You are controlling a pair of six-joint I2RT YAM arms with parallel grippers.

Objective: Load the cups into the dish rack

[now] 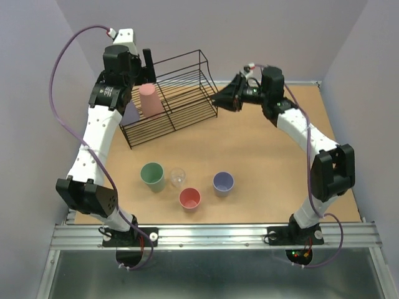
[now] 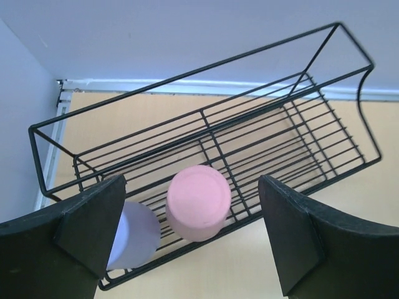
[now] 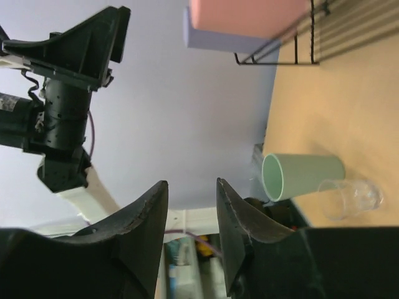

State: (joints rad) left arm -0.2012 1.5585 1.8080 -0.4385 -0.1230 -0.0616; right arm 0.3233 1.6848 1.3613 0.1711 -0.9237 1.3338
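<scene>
The black wire dish rack stands at the back left. In it, a salmon-pink cup stands upside down beside a lavender cup, also seen in the left wrist view as pink and lavender. On the table stand a green cup, a small clear cup, a pink cup and a lavender cup, all upright. My left gripper hovers above the rack's left end, open wide and empty. My right gripper is beside the rack's right end, slightly open and empty.
The right wrist view shows the rack with its pink cup, the green cup, the clear cup and the left arm. Walls close the table at the back and sides. A metal rail runs along the near edge.
</scene>
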